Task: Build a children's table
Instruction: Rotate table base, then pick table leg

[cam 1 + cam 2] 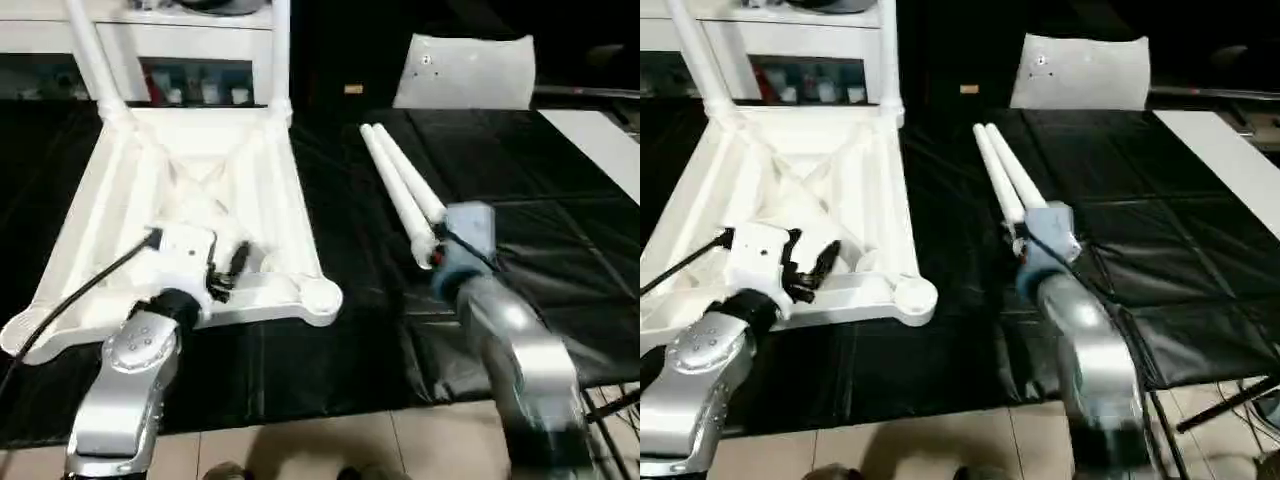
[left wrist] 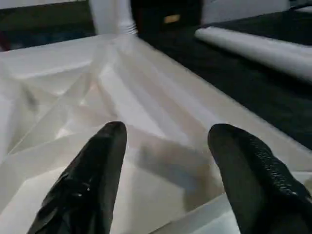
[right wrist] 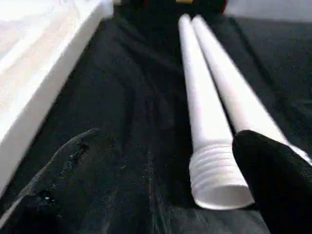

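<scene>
The white tabletop [image 1: 190, 215] lies upside down on the black cloth [image 1: 330, 330], on the robot's left side. You can see its raised rim, the crossing ribs inside, and a round socket [image 1: 320, 297] at the near corner. Two white legs [image 1: 95, 55] already stand up in the far corners. Two more legs [image 1: 400, 185] lie side by side on the cloth to the right, touching each other. The left gripper [image 2: 165, 170] hangs over the near part of the tabletop with its two black fingers apart and nothing between them. The right gripper [image 3: 170, 190] sits at the near ends of the lying legs, spread wide and holding nothing. The head views show the whole scene, with a white bag [image 1: 465, 70] at the back and a flat white board [image 1: 600, 140] at the far right. The right wrist view shows something the head views hide: the screw ridges [image 3: 214, 168] on the end of one lying leg, just beside one black finger [image 3: 273, 175].
</scene>
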`<state>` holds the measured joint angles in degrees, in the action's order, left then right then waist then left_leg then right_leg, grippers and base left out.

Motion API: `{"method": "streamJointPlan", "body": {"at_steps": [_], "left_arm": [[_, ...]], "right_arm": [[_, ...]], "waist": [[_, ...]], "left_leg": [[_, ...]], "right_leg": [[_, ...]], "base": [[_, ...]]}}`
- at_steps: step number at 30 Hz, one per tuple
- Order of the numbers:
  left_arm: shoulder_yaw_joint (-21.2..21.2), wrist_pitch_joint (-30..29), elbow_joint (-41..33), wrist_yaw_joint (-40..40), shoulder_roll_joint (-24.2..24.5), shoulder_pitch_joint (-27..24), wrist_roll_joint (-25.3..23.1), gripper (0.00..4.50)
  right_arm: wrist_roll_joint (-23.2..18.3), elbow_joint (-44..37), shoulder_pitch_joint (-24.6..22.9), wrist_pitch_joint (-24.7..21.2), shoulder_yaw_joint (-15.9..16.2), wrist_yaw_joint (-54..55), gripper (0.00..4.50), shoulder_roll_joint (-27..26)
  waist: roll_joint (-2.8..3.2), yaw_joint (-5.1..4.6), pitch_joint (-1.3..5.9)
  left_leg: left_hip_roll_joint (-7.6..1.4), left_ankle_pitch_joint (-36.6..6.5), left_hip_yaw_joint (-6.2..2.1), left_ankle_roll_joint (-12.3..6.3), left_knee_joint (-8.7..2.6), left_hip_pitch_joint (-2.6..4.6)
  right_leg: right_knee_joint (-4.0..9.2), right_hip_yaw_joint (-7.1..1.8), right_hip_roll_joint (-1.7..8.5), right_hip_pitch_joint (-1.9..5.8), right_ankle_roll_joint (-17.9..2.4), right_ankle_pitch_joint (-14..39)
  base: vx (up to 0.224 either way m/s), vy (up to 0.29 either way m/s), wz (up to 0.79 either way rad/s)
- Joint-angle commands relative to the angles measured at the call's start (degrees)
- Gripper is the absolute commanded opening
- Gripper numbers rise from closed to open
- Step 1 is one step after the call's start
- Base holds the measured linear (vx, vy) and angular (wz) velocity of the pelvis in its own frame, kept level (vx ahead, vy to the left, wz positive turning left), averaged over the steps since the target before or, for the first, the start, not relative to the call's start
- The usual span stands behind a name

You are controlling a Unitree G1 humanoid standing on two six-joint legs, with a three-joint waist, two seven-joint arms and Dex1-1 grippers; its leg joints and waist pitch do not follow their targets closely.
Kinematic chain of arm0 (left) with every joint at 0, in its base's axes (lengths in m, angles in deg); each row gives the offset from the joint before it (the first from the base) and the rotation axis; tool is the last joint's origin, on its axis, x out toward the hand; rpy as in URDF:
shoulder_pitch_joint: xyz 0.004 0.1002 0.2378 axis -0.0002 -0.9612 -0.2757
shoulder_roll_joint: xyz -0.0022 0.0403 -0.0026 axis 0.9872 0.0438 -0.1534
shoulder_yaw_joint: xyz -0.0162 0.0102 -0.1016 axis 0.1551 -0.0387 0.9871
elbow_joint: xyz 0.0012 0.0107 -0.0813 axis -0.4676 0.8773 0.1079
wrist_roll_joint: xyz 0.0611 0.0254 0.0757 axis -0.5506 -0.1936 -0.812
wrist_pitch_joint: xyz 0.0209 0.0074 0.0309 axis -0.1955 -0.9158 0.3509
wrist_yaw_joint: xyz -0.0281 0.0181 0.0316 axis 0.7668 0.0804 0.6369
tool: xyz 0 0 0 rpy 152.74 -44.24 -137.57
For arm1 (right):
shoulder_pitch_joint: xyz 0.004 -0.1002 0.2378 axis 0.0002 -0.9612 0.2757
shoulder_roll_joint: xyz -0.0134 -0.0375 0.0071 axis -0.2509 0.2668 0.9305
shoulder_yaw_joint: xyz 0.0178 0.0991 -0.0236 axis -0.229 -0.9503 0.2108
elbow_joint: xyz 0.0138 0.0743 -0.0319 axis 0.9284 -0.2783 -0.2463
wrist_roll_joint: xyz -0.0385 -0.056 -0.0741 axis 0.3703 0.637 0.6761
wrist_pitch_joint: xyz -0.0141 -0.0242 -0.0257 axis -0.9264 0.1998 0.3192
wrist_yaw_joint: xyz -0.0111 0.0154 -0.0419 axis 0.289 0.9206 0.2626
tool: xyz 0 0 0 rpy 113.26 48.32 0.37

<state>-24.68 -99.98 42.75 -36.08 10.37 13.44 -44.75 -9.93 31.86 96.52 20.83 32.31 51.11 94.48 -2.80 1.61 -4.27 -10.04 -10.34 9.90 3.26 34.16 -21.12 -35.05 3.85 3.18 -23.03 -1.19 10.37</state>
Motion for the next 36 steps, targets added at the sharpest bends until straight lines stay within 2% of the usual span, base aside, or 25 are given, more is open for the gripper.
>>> {"method": "streamJointPlan", "body": {"at_steps": [1, 2, 6, 10, 13, 14, 15, 16, 17, 18, 19, 21, 22, 24, 25, 26, 27, 29, 30, 31, 33, 34, 35, 36], "left_arm": [[-0.6, -0.52, -1.84, 0.66, 0.26, 0.78, 0.65, 3.35], [-0.58, -0.69, -2.05, 0.53, 0.34, 0.92, 0.55, 3.35], [0.07, -1.81, -2.11, -0.19, 0.52, 1.6, 0.2, 3.35], [0.01, -2.83, -2.56, 0.3, 0.79, 1.72, 1.1, 3.35], [-1.07, -3.6, -4.03, 2.31, 1.64, 1.4, 2.44, 3.35], [-1.27, -3.5, -4.4, 2.82, 1.84, 1.29, 2.69, 3.35], [-1.64, -4.03, -5.17, 3.51, 2.19, 1.09, 2.96, 3.35], [-1.77, -4.62, -5.63, 3.7, 2.36, 0.99, 3.06, 3.35], [-1.83, -4.73, -5.82, 3.83, 2.47, 0.93, 3.11, 3.35], [-2.33, -5.41, -7.39, 4.97, 3.37, 0.41, 3.48, 3.35], [-2.42, -5.8, -8.39, 5.66, 3.75, 0.02, 4.05, 3.35], [-2.48, -6.32, -10.14, 6.74, 4.65, -0.62, 4.81, 3.35], [-2.5, -6.99, -11.88, 7.48, 5.88, -1.12, 5.28, 3.35], [-2.27, -8.14, -13.62, 8.18, 7.12, -1.56, 5.7, 3.35], [-2.09, -8.68, -14.32, 8.4, 7.61, -1.74, 5.79, 3.35], [-1.71, -9.39, -15.22, 8.64, 8.13, -1.99, 6.02, 3.35], [-1.18, -10.34, -16.37, 8.72, 8.58, -2.33, 6.31, 3.35], [-0.83, -10.94, -17.22, 8.71, 8.78, -2.67, 6.52, 3.35], [-0.6, -11.4, -17.82, 8.76, 8.97, -2.9, 6.73, 3.35], [-0.28, -12.48, -19.03, 9.19, 9.61, -3.48, 7.27, 3.35], [-0.2, -13.45, -20.31, 9.68, 10.61, -4.18, 7.63, 3.35], [-0.15, -13.63, -20.55, 9.7, 10.76, -4.36, 7.7, 3.35], [-0.06, -14.0, -20.96, 9.65, 11.02, -4.62, 7.92, 3.35], [-0.02, -14.22, -21.23, 9.61, 11.21, -4.77, 7.99, 3.35]], "right_arm": [[0.18, 3.36, 2.03, 1.25, -1.26, -0.71, 4.5, 0.78], [-0.14, 4.51, 2.96, 2.19, -1.62, -0.88, 4.5, 0.7], [0.36, 12.39, 9.0, 4.68, -2.54, 0.09, 4.5, 1.12], [0.04, 17.73, 12.57, 5.93, -3.43, 0.81, 4.5, 1.56], [-0.65, 28.52, 18.74, 7.45, -4.58, -0.5, 4.5, 2.23], [-0.72, 30.51, 19.83, 7.66, -4.63, -0.88, 4.5, 2.4], [-0.57, 35.18, 22.28, 9.07, -4.61, -1.36, 4.5, 2.84], [-0.39, 37.05, 23.32, 9.76, -4.56, -1.44, 4.5, 3.07], [-0.34, 37.86, 23.77, 9.95, -4.57, -1.45, 4.5, 3.14], [0.05, 44.29, 27.38, 11.29, -4.73, -1.48, 4.5, 3.63], [0.49, 47.14, 29.01, 12.1, -4.65, -1.18, 4.5, 3.94], [0.8, 51.9, 31.85, 12.65, -4.75, -0.87, 4.5, 4.31], [0.86, 57.04, 34.91, 12.95, -5.04, -1.19, 4.5, 4.6], [1.15, 61.98, 37.83, 13.69, -5.33, -1.69, 4.5, 4.95], [1.33, 63.44, 38.76, 13.61, -5.39, -1.6, 4.5, 5.09], [1.31, 65.37, 39.91, 13.67, -5.62, -1.5, 4.5, 5.24], [1.3, 67.2, 40.98, 13.93, -5.76, -1.49, 4.5, 5.43], [1.44, 67.82, 41.31, 14.01, -5.59, -1.87, 4.5, 5.5], [1.56, 68.83, 41.78, 14.11, -5.42, -2.24, 4.5, 5.57], [1.86, 70.38, 42.52, 14.47, -5.18, -2.44, 4.5, 5.69], [1.77, 72.12, 43.48, 14.55, -5.3, -2.79, 4.5, 5.76], [1.81, 72.5, 43.7, 14.55, -5.28, -2.84, 4.5, 5.76], [1.92, 73.46, 44.19, 14.77, -5.24, -2.92, 4.5, 5.77], [2.12, 74.07, 44.47, 14.64, -5.13, -2.7, 4.5, 5.8]], "waist": [[0.97, -0.24, 3.99], [0.66, 0.03, 3.99], [0.66, -0.04, 4.2], [0.73, 0.02, 4.24], [0.71, -0.15, 4.26], [0.97, -0.21, 4.12], [0.85, -0.14, 4.12], [0.94, -0.15, 3.83], [0.91, -0.18, 3.9], [0.86, -0.13, 3.62], [0.87, -0.32, 3.78], [0.74, -0.31, 3.1], [0.36, -0.33, 2.59], [0.63, -0.4, 2.7], [0.19, -0.42, 2.34], [0.39, -0.35, 2.13], [0.19, -0.44, 1.65], [0.26, -0.3, 1.44], [0.36, -0.19, 1.63], [0.27, -0.18, 1.31], [0.12, -0.25, 0.93], [0.0, -0.25, 0.39], [0.07, -0.23, 0.41], [-0.04, -0.24, 0.08]], "left_leg": [[-2.61, -15.08, -1.22, 1.22, -3.8, 0.67], [-2.63, -14.19, -1.02, 0.96, -3.64, 0.75], [-2.69, -11.39, -0.86, 0.79, -3.58, 0.61], [-2.62, -12.0, -0.81, 0.94, -3.46, 0.72], [-2.6, -13.18, -0.88, 1.24, -3.36, 0.84], [-2.53, -14.13, -0.87, 1.4, -3.32, 0.81], [-2.56, -14.26, -0.82, 1.44, -3.26, 0.79], [-2.55, -14.5, -0.86, 1.48, -3.33, 0.76], [-2.56, -14.76, -0.83, 1.42, -3.32, 0.79], [-2.57, -15.17, -0.82, 1.25, -3.35, 0.87], [-2.6, -15.1, -0.92, 1.31, -3.29, 0.8], [-2.56, -15.55, -0.9, 1.0, -3.35, 0.61], [-2.57, -15.85, -0.8, 0.74, -3.49, 0.5], [-2.53, -16.16, -0.89, 0.69, -3.37, 0.56], [-2.63, -15.9, -0.83, 0.49, -3.51, 0.43], [-2.6, -15.84, -0.91, 0.44, -3.58, 0.4], [-2.68, -15.97, -0.93, 0.42, -3.68, 0.36], [-2.67, -14.79, -0.85, 0.23, -3.71, 0.27], [-2.72, -11.67, -0.77, -0.32, -3.59, 0.02], [-2.74, -10.99, -0.7, -0.54, -3.6, -0.06], [-2.77, -11.05, -0.67, -0.92, -3.63, -0.14], [-2.77, -11.49, -0.65, -1.14, -3.72, -0.13], [-2.78, -11.44, -0.62, -1.12, -3.68, -0.06], [-2.8, -11.46, -0.63, -1.15, -3.77, -0.11]], "right_leg": [[4.77, -3.18, 4.08, 2.24, -6.23, 16.47], [4.74, -3.31, 4.24, 2.22, -6.36, 15.96], [4.18, -3.25, 4.08, 2.52, -7.46, 12.27], [4.24, -3.19, 4.16, 2.54, -7.71, 13.61], [4.17, -3.07, 4.14, 2.4, -8.07, 15.14], [4.35, -3.01, 4.07, 2.31, -8.24, 16.11], [4.38, -3.05, 4.09, 2.37, -8.18, 16.01], [4.34, -3.01, 4.07, 2.17, -8.29, 16.07], [4.34, -3.0, 4.03, 2.18, -8.32, 16.13], [4.41, -3.02, 4.01, 2.02, -8.13, 16.54], [4.1, -2.98, 4.14, 2.12, -8.71, 16.36], [4.23, -2.98, 4.18, 1.94, -9.25, 17.12], [4.42, -2.96, 4.13, 1.69, -8.94, 17.53], [4.17, -2.9, 4.08, 1.79, -9.23, 17.82], [4.26, -2.94, 4.12, 1.66, -9.18, 17.57], [4.06, -2.93, 4.03, 1.64, -9.17, 17.73], [4.0, -2.95, 4.06, 1.41, -9.31, 17.53], [3.98, -3.04, 4.04, 1.38, -9.26, 15.79], [3.42, -3.05, 3.99, 1.59, -10.32, 11.1], [3.38, -3.08, 3.98, 1.41, -10.59, 10.04], [3.26, -3.04, 3.99, 1.44, -11.29, 9.9], [3.46, -3.07, 4.03, 1.27, -11.29, 10.83], [3.38, -3.11, 4.07, 1.29, -11.46, 10.94], [3.47, -3.13, 4.13, 1.3, -11.55, 11.38]], "base": [[0.0, 0.0, 0.0], [0.0, 0.0, 0.0], [0.0, 0.0, 0.0], [0.0, 0.0, 0.0], [0.0, 0.0, 0.0], [0.0, 0.0, 0.0], [0.0, 0.0, 0.0], [0.0, 0.0, 0.0], [0.0, 0.0, 0.0], [0.0, 0.0, 0.0], [0.0, 0.0, 0.0], [0.0, 0.0, 0.0], [0.0, 0.0, 0.0], [0.0, 0.0, 0.0], [0.0, 0.0, 0.0], [0.0, 0.0, 0.0], [0.0, 0.0, 0.0], [0.0, 0.0, 0.0], [0.0, 0.0, 0.0], [0.0, 0.0, 0.0], [0.0, 0.0, 0.0], [0.0, 0.0, 0.0], [0.0, 0.0, 0.0], [0.0, 0.0, 0.0]]}}
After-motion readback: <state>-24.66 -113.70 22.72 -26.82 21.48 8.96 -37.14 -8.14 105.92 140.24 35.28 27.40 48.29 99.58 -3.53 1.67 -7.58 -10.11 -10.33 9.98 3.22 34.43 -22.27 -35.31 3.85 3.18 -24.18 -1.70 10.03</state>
